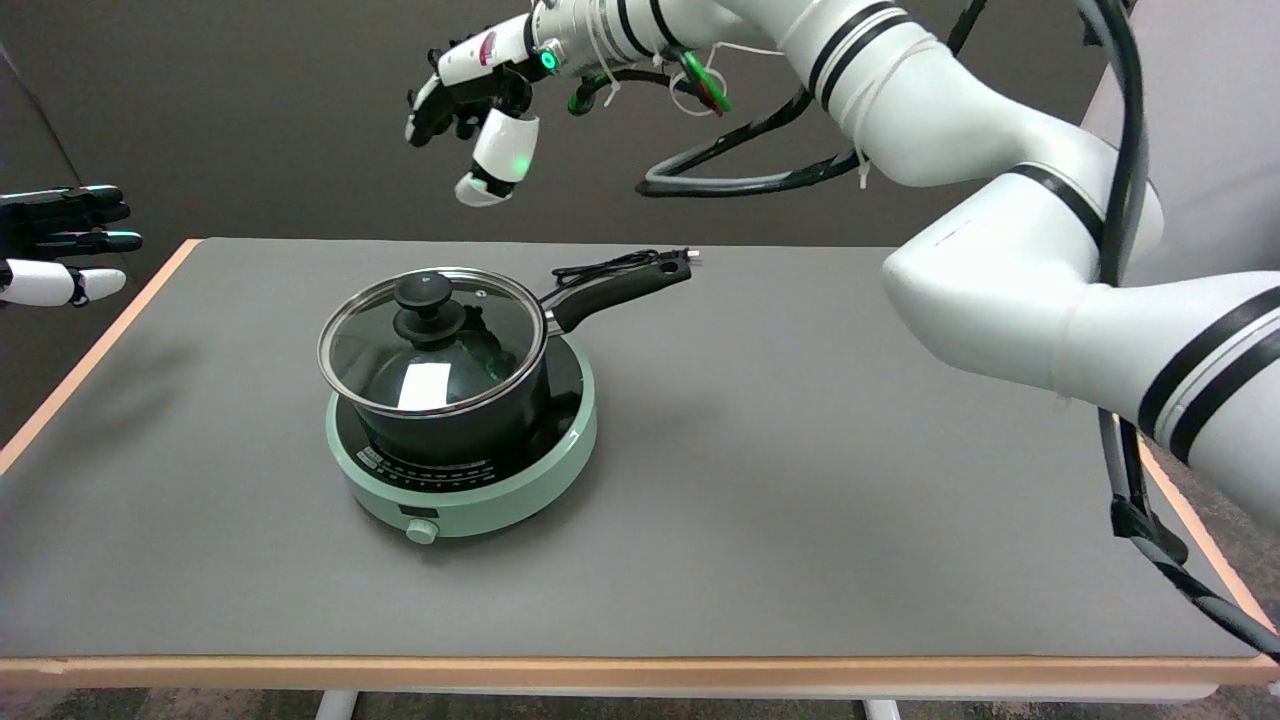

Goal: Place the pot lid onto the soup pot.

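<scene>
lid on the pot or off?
On. The glass lid sits level on the soup pot; the right hand is above it, holding nothing.

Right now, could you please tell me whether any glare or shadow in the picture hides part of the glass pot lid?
Head view: a bright white reflection patch sits on the round glass pot lid, near its front; the black knob stays sharp. Soft shadows fall on the grey table beside the mint-green round cooker. The white-and-black right hand hangs above, in focus.

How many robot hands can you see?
2. The right hand hangs in the air above the pot; the left hand is at the left edge.
</scene>
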Robot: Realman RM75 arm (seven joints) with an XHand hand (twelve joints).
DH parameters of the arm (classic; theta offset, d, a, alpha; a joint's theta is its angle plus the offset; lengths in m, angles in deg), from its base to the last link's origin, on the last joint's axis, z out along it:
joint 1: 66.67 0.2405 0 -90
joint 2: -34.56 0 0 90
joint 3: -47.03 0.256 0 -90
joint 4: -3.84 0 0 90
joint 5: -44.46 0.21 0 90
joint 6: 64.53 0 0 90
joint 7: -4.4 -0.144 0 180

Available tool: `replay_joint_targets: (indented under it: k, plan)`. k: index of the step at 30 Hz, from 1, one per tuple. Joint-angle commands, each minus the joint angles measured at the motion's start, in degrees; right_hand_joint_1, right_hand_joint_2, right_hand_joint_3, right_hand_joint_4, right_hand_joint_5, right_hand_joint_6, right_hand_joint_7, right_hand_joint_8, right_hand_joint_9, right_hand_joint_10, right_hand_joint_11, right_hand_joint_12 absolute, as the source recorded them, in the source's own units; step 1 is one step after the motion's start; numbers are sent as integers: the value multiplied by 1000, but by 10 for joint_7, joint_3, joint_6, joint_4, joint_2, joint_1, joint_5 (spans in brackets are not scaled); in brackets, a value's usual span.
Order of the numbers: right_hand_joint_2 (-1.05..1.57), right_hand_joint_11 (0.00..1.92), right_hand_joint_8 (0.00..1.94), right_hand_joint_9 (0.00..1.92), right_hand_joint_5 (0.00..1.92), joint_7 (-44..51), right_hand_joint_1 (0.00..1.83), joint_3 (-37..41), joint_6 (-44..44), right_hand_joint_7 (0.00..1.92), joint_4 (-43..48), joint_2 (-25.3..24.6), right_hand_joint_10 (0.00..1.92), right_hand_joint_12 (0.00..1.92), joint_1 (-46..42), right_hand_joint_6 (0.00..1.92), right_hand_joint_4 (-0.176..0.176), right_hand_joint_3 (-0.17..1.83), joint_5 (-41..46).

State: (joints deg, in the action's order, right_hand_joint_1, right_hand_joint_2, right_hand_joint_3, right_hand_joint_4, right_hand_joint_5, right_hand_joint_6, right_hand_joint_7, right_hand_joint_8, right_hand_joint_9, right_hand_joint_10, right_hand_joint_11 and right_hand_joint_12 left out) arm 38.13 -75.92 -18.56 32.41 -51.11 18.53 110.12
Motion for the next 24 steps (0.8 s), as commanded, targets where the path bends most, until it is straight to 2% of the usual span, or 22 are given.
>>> replay_joint_targets:
  k: [1, 5, 11, 17, 18, 19, 24]
  plan:
    - [534, 282, 144, 368, 248, -5, 621, 62, 179, 236, 113, 31, 262, 912, -24, 137, -21, 911, 164]
    - [542, 261, 143, 339, 232, -4, 575, 80, 158, 209, 158, 32, 263, 944, -54, 133, -42, 883, 171]
    - [596, 286, 171, 354, 228, 0, 525, 118, 81, 219, 212, 16, 268, 1005, -115, 159, -67, 816, 172]
    - [602, 367, 176, 394, 265, 4, 531, 108, -3, 275, 205, -2, 289, 1004, -143, 163, -64, 815, 158]
    - [560, 407, 189, 368, 273, 6, 496, 105, -15, 278, 204, -5, 371, 954, -146, 163, -61, 915, 153]
    - [590, 393, 178, 405, 280, 14, 549, 100, -34, 290, 202, -9, 301, 998, -152, 164, -58, 833, 143]
    - [575, 422, 176, 431, 295, 31, 575, 64, -69, 307, 183, -18, 295, 1011, -157, 165, -45, 841, 125]
